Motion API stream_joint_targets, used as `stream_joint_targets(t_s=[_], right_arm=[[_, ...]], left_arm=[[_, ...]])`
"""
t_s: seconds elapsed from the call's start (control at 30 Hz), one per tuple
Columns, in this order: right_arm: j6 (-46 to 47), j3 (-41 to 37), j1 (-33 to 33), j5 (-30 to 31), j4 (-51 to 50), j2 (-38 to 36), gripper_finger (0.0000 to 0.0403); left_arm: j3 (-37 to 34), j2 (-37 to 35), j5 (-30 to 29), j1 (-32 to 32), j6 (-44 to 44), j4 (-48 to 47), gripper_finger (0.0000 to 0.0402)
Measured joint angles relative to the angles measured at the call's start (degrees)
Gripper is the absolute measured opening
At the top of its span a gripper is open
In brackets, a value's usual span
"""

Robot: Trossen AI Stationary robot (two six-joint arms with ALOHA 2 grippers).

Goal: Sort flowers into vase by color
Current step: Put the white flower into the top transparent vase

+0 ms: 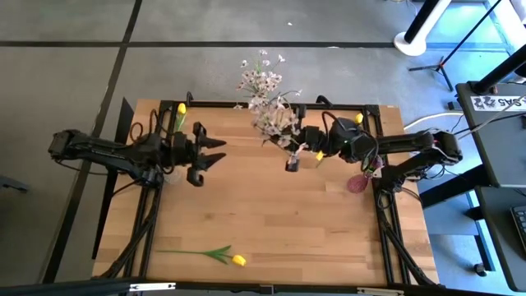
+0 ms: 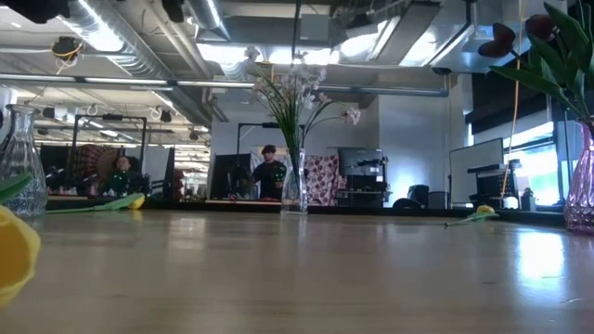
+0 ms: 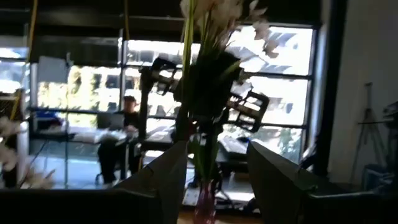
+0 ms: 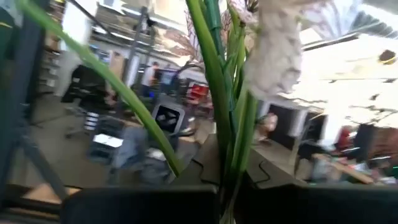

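My right gripper (image 1: 293, 154) hovers at the table's far middle, shut on a spray of pale pink-white blossoms (image 1: 275, 123); its green stems (image 4: 227, 124) fill the right wrist view. My left gripper (image 1: 215, 153) is open and empty to its left, facing the spray (image 3: 205, 74). More pale blossoms (image 2: 295, 93) stand in a clear vase (image 2: 295, 190) at the far edge. Maroon tulips (image 2: 506, 42) stand in a pink vase (image 1: 357, 183). A yellow tulip (image 1: 238, 260) lies at the near edge, and two others (image 1: 182, 108) (image 1: 359, 117) lie at the far corners. My right gripper is shut on several green stems of the spray (image 4: 231, 168), below the blossoms. The gripper's own dark body hides the spot of contact. The fingers come from the table's right and lie across the stems. The spray stands up out of the hold, lifted clear of the table.
An empty clear glass vase (image 2: 20, 158) stands at the table's left, under my left arm. A black frame (image 1: 246, 104) runs along the table's edges. People sit and stand in the room beyond the far edge. Bare wood (image 1: 271, 214) lies in the table's middle.
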Motion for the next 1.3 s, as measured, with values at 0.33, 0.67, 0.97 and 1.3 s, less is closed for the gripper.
stream_joint_targets(t_s=[0.33, 0.67, 0.97, 1.3], right_arm=[[2.7, 0.0, 0.1, -1.5, -3.4, -1.2, 0.0006], [1.6, -0.1, -0.8, 4.9, -3.8, -1.2, 0.0006], [7.6, -7.5, -7.3, 14.1, -2.2, -0.1, 0.0006], [10.2, -5.0, -19.9, 11.8, -3.2, 7.5, 0.0006]], left_arm=[[0.0, 1.4, 6.2, 5.8, -3.5, -1.8, 0.0163], [0.0, 3.8, 9.8, 18.6, -6.5, -1.7, 0.0162], [0.0, 15.6, 13.7, 25.8, -9.0, 3.4, 0.0162], [0.0, 22.2, 12.2, 33.7, -8.8, 5.7, 0.0162]])
